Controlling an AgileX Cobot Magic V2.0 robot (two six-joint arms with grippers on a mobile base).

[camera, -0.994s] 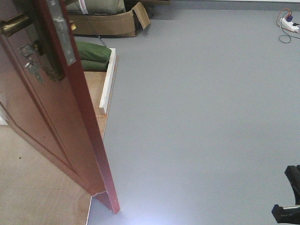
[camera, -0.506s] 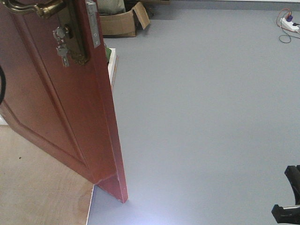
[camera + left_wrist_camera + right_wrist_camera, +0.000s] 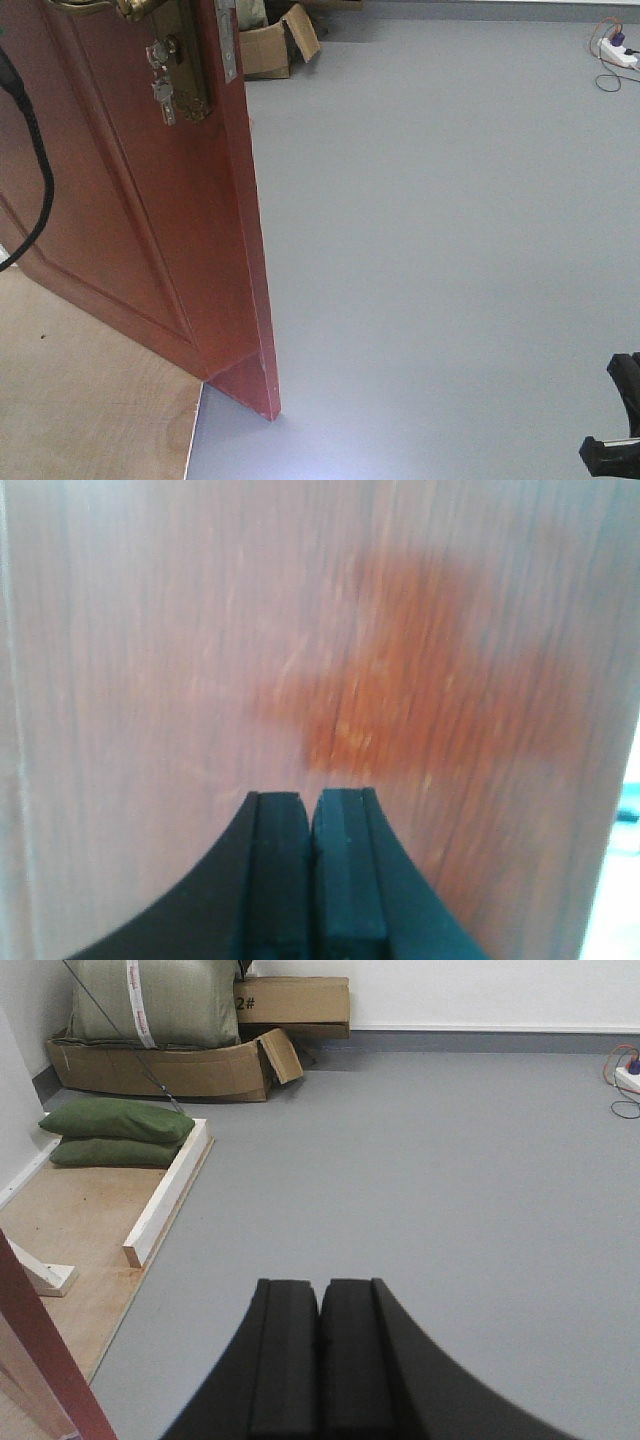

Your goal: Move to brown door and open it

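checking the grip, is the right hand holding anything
No, the right hand is shut with nothing in it, hanging over the grey floor.

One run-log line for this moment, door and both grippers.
brown door: standing open, keys in lock | left gripper: shut, empty, at door face, contact unclear | right gripper: shut, empty, over grey floor

Brown door (image 3: 130, 220): glossy reddish-brown with fine vertical wood grain. Lever handle (image 3: 100, 8) and lock plate (image 3: 190, 60): brass yellow. Keys (image 3: 160, 85): silver. Floor (image 3: 450, 250): plain grey. Plywood sheet (image 3: 90, 400): pale tan. Cardboard box (image 3: 270, 45): brown. Bags (image 3: 115, 1120): olive green. Batten (image 3: 170, 1190): white. Left gripper (image 3: 312, 810) and right gripper (image 3: 320, 1300): matt black.
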